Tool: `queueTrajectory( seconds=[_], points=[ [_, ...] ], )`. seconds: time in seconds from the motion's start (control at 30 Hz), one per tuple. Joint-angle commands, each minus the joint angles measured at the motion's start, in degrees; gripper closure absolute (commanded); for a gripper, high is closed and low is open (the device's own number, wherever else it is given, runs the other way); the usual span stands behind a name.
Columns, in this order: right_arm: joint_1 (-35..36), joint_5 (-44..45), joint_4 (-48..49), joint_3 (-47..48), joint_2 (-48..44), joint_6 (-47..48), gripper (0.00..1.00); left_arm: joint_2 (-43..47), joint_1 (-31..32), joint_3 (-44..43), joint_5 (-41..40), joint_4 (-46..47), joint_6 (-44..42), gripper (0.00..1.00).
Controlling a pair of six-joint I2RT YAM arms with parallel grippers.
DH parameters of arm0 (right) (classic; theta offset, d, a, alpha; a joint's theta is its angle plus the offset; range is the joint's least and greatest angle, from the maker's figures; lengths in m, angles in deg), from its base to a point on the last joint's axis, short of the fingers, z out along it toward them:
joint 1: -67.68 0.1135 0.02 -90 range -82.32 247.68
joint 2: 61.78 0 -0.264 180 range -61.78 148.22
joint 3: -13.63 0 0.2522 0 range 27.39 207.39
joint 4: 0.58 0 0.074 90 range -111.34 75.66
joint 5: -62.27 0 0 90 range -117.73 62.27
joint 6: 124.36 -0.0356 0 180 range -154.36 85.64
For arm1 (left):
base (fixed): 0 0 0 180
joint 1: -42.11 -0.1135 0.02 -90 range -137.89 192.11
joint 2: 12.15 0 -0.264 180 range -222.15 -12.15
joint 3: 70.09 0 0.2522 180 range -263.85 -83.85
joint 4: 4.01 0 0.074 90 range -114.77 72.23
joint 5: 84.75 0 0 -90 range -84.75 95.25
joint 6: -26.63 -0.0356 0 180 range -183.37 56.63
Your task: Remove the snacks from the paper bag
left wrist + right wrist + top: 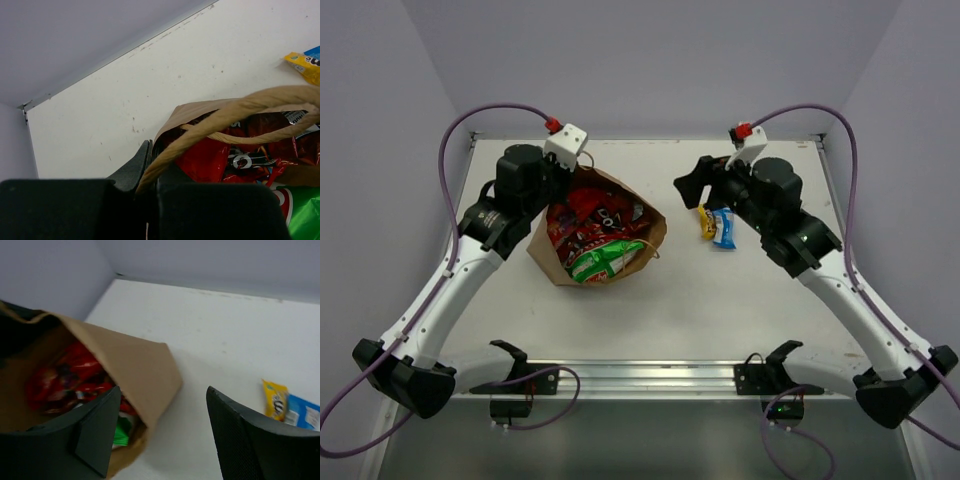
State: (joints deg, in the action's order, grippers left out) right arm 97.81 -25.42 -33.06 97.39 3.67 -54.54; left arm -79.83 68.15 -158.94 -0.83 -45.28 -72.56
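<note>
The paper bag stands open left of the table's middle. Our left gripper is clamped on its rim by the twisted handle. Our right gripper hangs wide apart and empty between the bag and the yellow-and-blue packet, which lies out on the table nearer the far right corner. The red packets and green-and-white packet inside look light, crinkly and slippery, so we would pinch a crimped end seam, not the puffed middle.

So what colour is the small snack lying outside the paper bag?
The small snack is yellow and blue; the top view shows it best.
</note>
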Motion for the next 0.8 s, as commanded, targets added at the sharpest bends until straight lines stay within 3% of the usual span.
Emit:
queueTrajectory(
  seconds=[0.0, 0.3, 0.47, 0.77],
  points=[
    [8.41, -0.91, 0.7, 5.74, 0.72, 2.52, 0.28, 1.76, -0.03, 0.21, -0.15, 2.98, -0.92, 1.0],
    [24.34, 5.77, -2.9, 20.34, 16.54, 11.12, 0.31, 1.59, -0.03, -0.41, -0.5, 2.9, -0.04, 1.0],
    [25.86, 11.92, -6.32, 23.26, 25.67, 11.4, 0.31, 1.67, -0.03, -0.67, -0.86, 2.63, 0.49, 1.0],
    [25.86, 30.37, -6.06, 19.21, 30.7, 7.97, 0.27, 1.67, -0.03, -0.76, -0.68, 2.72, 0.75, 1.0]
  ],
)
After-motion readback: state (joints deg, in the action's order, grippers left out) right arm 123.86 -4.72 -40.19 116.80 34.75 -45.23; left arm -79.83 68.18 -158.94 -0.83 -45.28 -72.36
